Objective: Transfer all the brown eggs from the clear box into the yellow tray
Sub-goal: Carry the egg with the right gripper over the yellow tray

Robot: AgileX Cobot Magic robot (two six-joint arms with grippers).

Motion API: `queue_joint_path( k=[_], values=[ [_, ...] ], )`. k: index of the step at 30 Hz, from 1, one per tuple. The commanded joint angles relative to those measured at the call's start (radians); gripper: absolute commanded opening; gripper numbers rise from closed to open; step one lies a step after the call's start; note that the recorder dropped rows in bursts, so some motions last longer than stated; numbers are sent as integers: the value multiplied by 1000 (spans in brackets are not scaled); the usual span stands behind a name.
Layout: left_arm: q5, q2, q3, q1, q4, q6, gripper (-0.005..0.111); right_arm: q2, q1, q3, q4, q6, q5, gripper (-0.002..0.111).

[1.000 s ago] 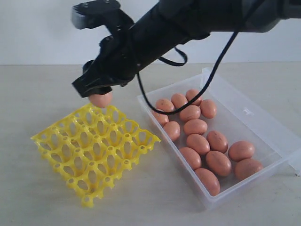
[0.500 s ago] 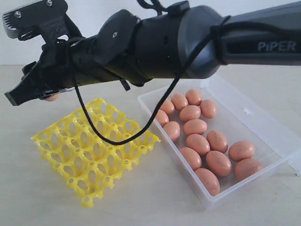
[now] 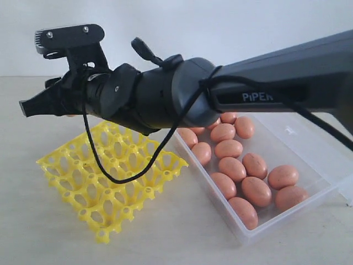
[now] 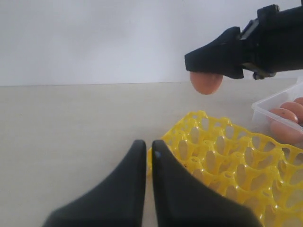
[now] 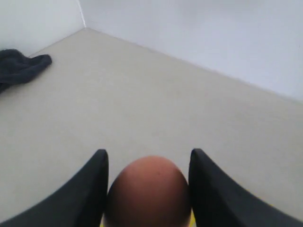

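My right gripper (image 3: 34, 106) reaches across from the right and hangs past the far left corner of the yellow tray (image 3: 110, 176). It is shut on one brown egg (image 5: 147, 191), which sits between both fingers (image 5: 97, 189). From the left wrist view that egg (image 4: 206, 82) hangs under the right gripper (image 4: 213, 64), above the tray's (image 4: 227, 151) far edge. The tray's cups show no eggs. Several brown eggs (image 3: 237, 165) lie in the clear box (image 3: 309, 146), lid open, right of the tray. My left gripper (image 4: 147, 143) is shut and empty, held well above the table.
A black cable (image 3: 110, 175) loops down from the right arm over the tray. My left gripper shows at the left edge of the right wrist view. The box (image 4: 272, 101) with eggs (image 4: 286, 113) shows at the edge of the left wrist view.
The right gripper has carried the egg leftward from over the tray's back corner to beyond the tray. The arm now stretches lower across the view. The left gripper's earlier state is not shown.
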Motion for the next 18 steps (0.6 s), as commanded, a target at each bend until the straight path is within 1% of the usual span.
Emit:
queue_joint_path(
  k=[1,5,7,8,10,11,13,15,18],
  values=[
    [-7,-3,3,2,-1,-2,4,-5,0,-15,-264,-146,-129,0],
    [-7,-3,3,2,-1,-2,4,-5,0,-70,-669,-244,-129,0],
    [-7,-3,3,2,-1,-2,4,-5,9,-108,-811,-364,-125,0],
    [-7,-3,3,2,-1,-2,4,-5,19,-121,-828,-407,-123,0],
    [-7,-3,3,2,-1,-2,4,-5,41,-143,-783,-351,-123,0],
    [-7,-3,3,2,-1,-2,4,-7,51,-151,-741,-269,-129,0],
    [-7,-3,3,2,-1,-2,4,-7,71,-157,-677,-16,-147,0],
    [-7,-3,3,2,-1,-2,4,-7,80,-164,-664,290,-139,0],
    [-7,-3,3,2,-1,-2,4,-7,80,-162,-664,654,-135,0]
  ],
)
